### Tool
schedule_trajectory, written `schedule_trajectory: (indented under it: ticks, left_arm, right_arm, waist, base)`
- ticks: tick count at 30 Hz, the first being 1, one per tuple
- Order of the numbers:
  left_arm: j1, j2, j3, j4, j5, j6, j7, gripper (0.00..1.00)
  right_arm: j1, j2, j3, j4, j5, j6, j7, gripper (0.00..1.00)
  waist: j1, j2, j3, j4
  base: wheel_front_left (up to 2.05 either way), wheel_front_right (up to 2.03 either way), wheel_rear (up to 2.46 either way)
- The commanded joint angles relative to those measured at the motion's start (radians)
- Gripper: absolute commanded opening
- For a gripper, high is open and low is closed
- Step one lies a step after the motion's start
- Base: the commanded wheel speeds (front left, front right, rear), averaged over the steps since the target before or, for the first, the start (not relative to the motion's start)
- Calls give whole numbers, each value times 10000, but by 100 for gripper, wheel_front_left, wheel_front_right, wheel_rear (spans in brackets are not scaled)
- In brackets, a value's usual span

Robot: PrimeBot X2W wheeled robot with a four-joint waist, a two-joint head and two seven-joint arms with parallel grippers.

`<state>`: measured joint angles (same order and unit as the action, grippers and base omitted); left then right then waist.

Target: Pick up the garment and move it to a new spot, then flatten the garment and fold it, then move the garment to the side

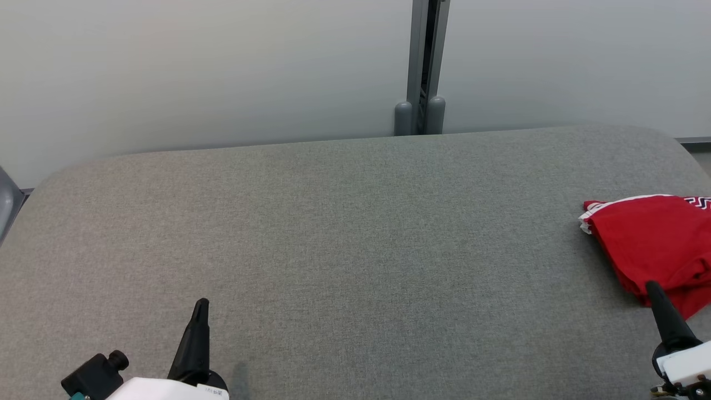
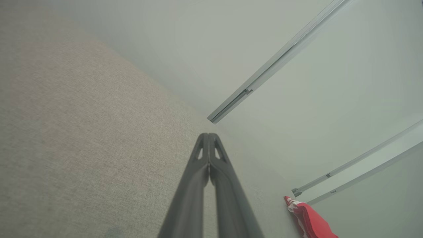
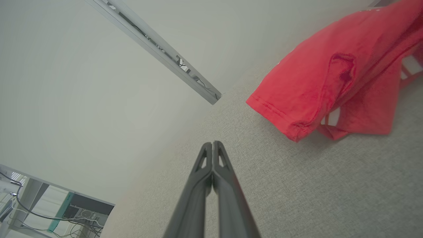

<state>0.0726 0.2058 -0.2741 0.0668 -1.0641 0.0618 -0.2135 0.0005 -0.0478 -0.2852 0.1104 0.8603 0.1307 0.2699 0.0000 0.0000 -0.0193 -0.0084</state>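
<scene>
The garment [image 1: 655, 244] is a red shirt with white trim, lying folded at the right edge of the grey table [image 1: 355, 250]. It also appears small in the left wrist view [image 2: 310, 219] and large in the right wrist view [image 3: 333, 76]. My right gripper [image 1: 651, 287] is shut and empty, its tip in front of the garment's near edge; in the right wrist view [image 3: 212, 143] it hangs clear of the cloth. My left gripper [image 1: 202, 303] is shut and empty at the lower left, over bare table [image 2: 209, 135].
Pale wall panels stand behind the table, with a grey post [image 1: 423, 66] between them. A desk with cables [image 3: 39, 205] shows in the right wrist view's lower left. The table's rounded corners lie at the far left and far right.
</scene>
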Motion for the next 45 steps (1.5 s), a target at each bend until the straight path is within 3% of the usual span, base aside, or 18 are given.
schedule_trajectory:
  ticks: [1,45]
  left_arm:
    - [-290,17,102,-80,-247,-109,-70,0]
    - [-477,-994,275,165,-3611,-1287,-331,0]
  right_arm:
    - [-273,-121,-130,-42,326,1,125,0]
    - [-996,-170,-1502,1098,4628,2,1758,0]
  waist:
    - [0,0,4,2]
    - [0,0,133,50]
  base:
    - [0,0,0]
    - [0,0,0]
